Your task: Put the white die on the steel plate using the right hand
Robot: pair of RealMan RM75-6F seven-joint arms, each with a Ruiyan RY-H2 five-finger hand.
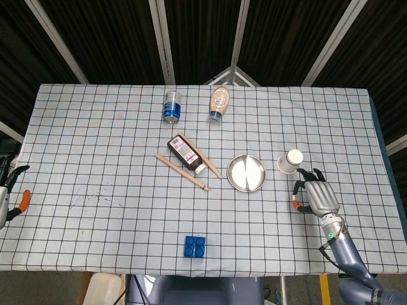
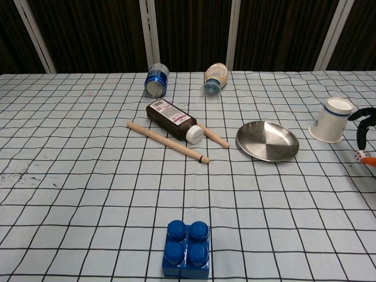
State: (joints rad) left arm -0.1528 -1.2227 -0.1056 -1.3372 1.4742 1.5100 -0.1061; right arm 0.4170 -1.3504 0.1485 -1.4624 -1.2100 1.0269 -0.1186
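Observation:
The white die [image 2: 358, 155] is pinched in my right hand [image 1: 318, 197], whose orange-tipped thumb touches it; in the chest view the die, the dark fingers and the orange thumb tip of the right hand [image 2: 365, 136] show at the right edge. The die hangs slightly above the cloth, right of the steel plate [image 1: 247, 173] [image 2: 267, 140], which lies bare. In the head view the die is too small to make out under the fingers. My left hand [image 1: 6, 197] hovers at the table's far left edge, fingers apart and holding nothing.
An upside-down paper cup [image 1: 290, 161] [image 2: 332, 120] stands between plate and right hand. A brown bottle [image 1: 186, 154], two wooden sticks [image 1: 181, 172], a blue can [image 1: 172, 105] and a sauce bottle [image 1: 219, 104] lie left and behind. A blue brick [image 1: 195, 246] sits near the front edge.

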